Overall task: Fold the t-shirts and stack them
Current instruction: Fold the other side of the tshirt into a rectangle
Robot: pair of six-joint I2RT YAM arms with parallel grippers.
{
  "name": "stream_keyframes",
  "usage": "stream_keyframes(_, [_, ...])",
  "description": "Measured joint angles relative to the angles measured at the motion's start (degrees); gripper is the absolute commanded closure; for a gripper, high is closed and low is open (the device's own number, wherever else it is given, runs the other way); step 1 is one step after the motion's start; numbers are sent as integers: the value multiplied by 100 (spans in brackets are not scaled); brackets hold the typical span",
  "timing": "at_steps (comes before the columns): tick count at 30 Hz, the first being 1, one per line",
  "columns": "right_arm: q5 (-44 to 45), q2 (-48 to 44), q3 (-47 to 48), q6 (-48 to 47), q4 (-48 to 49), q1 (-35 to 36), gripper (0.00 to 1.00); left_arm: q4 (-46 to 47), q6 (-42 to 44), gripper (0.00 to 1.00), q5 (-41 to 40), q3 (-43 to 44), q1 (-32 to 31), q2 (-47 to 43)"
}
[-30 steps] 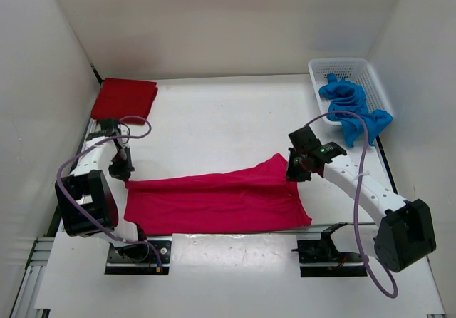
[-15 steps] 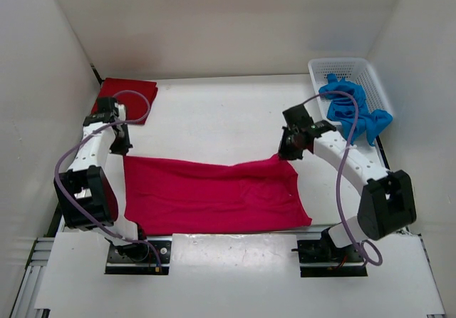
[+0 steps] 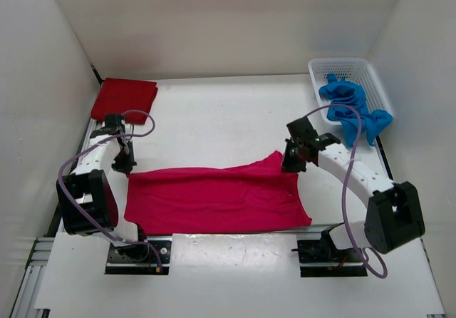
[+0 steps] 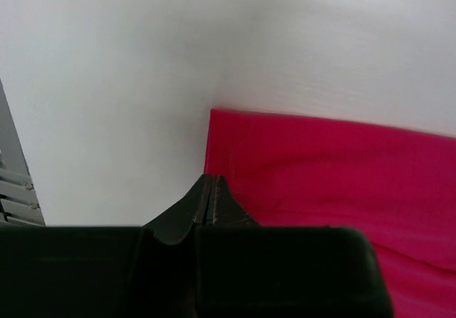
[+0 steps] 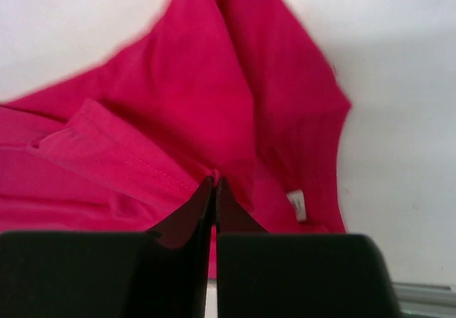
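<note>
From above, the magenta-pink t-shirt (image 3: 214,200) lies spread flat at the 6 o'clock side of the table (image 3: 214,115), a wide band running from 9 o'clock to 3 o'clock, with its far right corner pulled up into a peak. The left hand (image 3: 122,164) sits at the shirt's 10 o'clock corner and the right hand (image 3: 293,162) at its 2 o'clock peak. Both touch the cloth, but this view does not show how wide either stands. The dark red t-shirt (image 3: 125,98) lies folded into a neat rectangle at the table's 10 o'clock corner, well apart from the pink one. At 2 o'clock stands the white mesh basket (image 3: 340,64). The bright blue t-shirt (image 3: 349,108) is bunched in it, and part of the shirt spills over the near rim.

In the left wrist view, the two dark fingers (image 4: 201,205) are pressed together with no gap. Their tips meet right on the side edge of the pink shirt, pinching it just short of its corner. The cloth spreads away toward 3 o'clock, and bare white table fills the view from 9 to 12 o'clock.

In the right wrist view, the fingers (image 5: 194,214) are likewise closed tight and clamped on a raised fold of the pink cloth. A stitched hem runs toward 9 o'clock. A small white label (image 5: 296,202) shows on the fabric at 3 o'clock of the fingertips.
</note>
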Motion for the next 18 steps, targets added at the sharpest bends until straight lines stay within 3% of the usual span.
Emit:
stream_keyframes(6, [-155,-575,-741,160,-50,33,100,-15,0,90,-197,-577,0,-297])
stream_keyframes(18, [-361,-599,-1082,282,37,105,100,157,0,90,-463,-778,-2,-341])
